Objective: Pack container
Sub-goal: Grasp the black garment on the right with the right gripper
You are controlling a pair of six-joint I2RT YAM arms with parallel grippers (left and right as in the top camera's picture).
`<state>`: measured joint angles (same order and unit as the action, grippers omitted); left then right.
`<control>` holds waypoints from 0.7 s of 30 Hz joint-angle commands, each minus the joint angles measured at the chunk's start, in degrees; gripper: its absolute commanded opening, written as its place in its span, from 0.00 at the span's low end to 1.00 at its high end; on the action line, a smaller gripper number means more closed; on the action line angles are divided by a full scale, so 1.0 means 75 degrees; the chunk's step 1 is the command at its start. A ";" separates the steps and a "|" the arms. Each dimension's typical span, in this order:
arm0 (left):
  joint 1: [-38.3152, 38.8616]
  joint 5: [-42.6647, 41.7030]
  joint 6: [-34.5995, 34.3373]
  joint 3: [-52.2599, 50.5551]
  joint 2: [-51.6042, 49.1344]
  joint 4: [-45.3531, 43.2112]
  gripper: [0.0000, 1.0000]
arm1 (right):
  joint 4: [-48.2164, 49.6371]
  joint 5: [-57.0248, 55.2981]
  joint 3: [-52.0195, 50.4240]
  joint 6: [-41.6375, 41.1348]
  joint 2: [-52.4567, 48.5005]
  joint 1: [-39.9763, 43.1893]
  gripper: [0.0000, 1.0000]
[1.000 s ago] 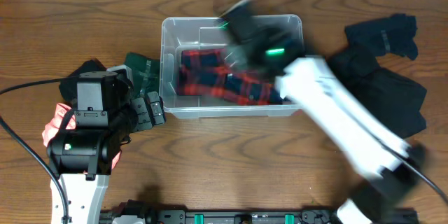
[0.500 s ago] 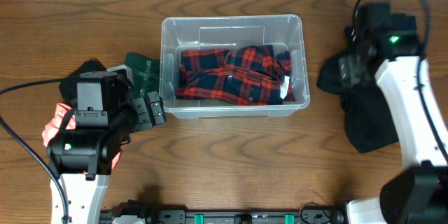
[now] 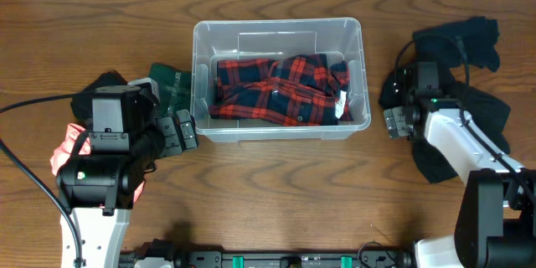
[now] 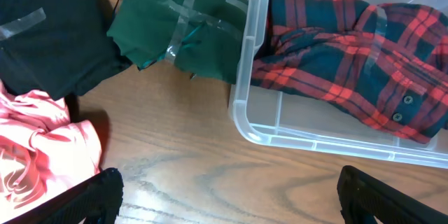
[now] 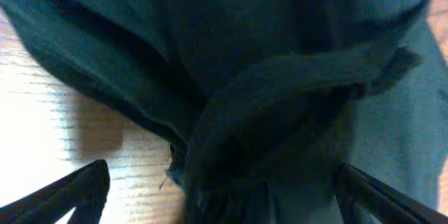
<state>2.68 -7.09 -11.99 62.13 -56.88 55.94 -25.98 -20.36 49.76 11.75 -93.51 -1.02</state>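
The clear plastic container (image 3: 199,67) stands at the table's middle back and holds a folded red plaid shirt (image 3: 280,90); both show in the left wrist view, the container (image 4: 243,105) and the shirt (image 4: 343,56). My right gripper (image 3: 394,121) is open at the left edge of a pile of black clothing (image 3: 465,121), just right of the container. Its fingers straddle a bunched fold of the black cloth (image 5: 266,133) without closing on it. My left gripper (image 3: 180,130) is open and empty over bare wood beside the container's left front corner.
A folded dark green garment (image 3: 170,84) lies against the container's left wall. A black garment (image 3: 100,88) and a pink one (image 3: 67,151) lie further left, under my left arm. Another black garment (image 3: 465,38) lies at the back right.
My right arm has left the container, swung right and come down onto the black clothing pile. The plaid shirt stays in the container. My left arm has not moved.
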 commanded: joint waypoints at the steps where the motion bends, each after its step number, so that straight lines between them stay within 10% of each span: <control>1: -0.0032 0.0035 0.0038 0.0076 -0.0006 0.0020 0.98 | 0.0335 -0.0114 -0.0321 0.0166 -0.0038 0.0184 0.98; 6: -0.0032 0.0035 0.0038 0.0076 -0.0006 0.0020 0.98 | 0.0408 -0.0114 -0.0367 0.0149 -0.0268 0.0393 0.51; 9: -0.0035 0.0035 0.0038 0.0076 -0.0006 0.0020 0.98 | 0.0402 -0.0125 -0.0280 0.0117 -0.0230 0.0382 0.06; 21: -0.0035 0.0035 0.0038 0.0076 -0.0006 0.0020 0.98 | -0.2209 -0.0417 0.3276 -0.0017 0.1384 -0.0096 0.01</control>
<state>2.68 -7.09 -11.99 62.13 -56.90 55.99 -41.65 -22.59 64.27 11.40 -90.17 0.86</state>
